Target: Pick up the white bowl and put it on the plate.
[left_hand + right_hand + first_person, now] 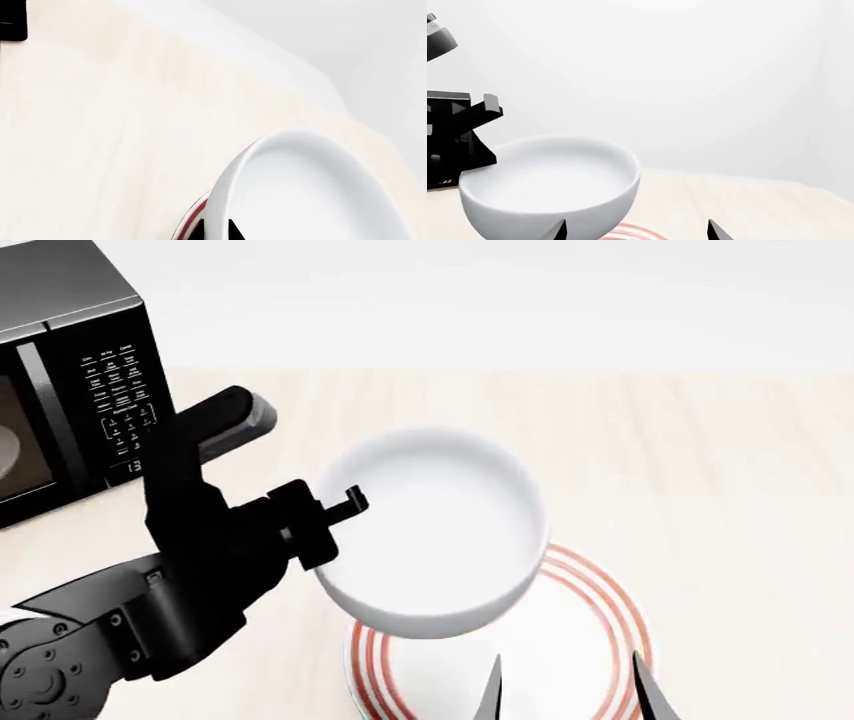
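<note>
Presently the white bowl (434, 530) is off the table (721, 460), carried by the left gripper (334, 520), whose jaws are closed on the bowl's left rim. In the left wrist view the rim passes between the two dark fingertips (231, 231), one inside and one outside the wall, which confirms the hold. The bowl (550, 182) hangs tilted, as the right wrist view shows.

The plate (587, 640) lies on the table at the near right of the bowl. From the head view the bowl overlaps the plate's far-left part, so it is not yet centred over it. The right wrist view shows a strip of the red-ringed plate (634, 233) beneath the bowl's base, with the bowl judged to be clear above it and not touching.

The right gripper (567, 690) hovers at the near edge over the plate, its jaws spread wide and holding nothing.

Assessment: the pick-up is done. What is left is a short shift toward the near right, the lowering onto the plate, and the release. A black microwave (67, 380) stands at the far left, well apart from the work.
</note>
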Controlling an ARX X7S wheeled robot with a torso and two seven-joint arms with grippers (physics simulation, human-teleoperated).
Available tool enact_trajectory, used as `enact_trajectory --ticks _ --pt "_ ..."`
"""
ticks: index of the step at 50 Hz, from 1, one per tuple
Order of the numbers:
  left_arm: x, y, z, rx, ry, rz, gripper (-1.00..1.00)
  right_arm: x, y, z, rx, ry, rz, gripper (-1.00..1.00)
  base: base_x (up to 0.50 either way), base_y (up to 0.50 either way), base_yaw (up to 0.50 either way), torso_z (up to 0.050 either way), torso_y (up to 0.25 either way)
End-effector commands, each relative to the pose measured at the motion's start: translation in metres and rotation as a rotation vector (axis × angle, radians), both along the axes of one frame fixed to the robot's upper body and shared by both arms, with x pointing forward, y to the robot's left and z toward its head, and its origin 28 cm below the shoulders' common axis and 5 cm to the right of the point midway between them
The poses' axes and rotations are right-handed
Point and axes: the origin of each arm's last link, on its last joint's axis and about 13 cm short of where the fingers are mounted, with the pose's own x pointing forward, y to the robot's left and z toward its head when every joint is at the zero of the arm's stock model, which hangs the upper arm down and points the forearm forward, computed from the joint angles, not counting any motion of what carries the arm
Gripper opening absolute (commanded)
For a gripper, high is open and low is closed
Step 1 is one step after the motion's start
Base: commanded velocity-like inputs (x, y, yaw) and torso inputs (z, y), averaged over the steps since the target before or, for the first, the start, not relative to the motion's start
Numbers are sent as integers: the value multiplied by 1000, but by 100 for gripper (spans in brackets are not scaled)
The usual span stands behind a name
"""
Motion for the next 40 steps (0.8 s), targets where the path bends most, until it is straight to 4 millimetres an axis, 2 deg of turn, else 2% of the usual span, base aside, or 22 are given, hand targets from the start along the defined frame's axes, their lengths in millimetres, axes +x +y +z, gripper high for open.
enact_trajectory --ticks 1,13,40 --pt "6 -6 -6 -8 -11 0 -100 0 0 0 1 2 1 100 0 0 0 0 0" --pt "8 -13 -9 25 -7 -61 -100 1 -1 -1 0 4 -2 100 0 0 0 0 0" --pt "10 -25 -10 -34 -12 -102 -100 1 0 -2 -2 9 0 100 0 0 0 0 1"
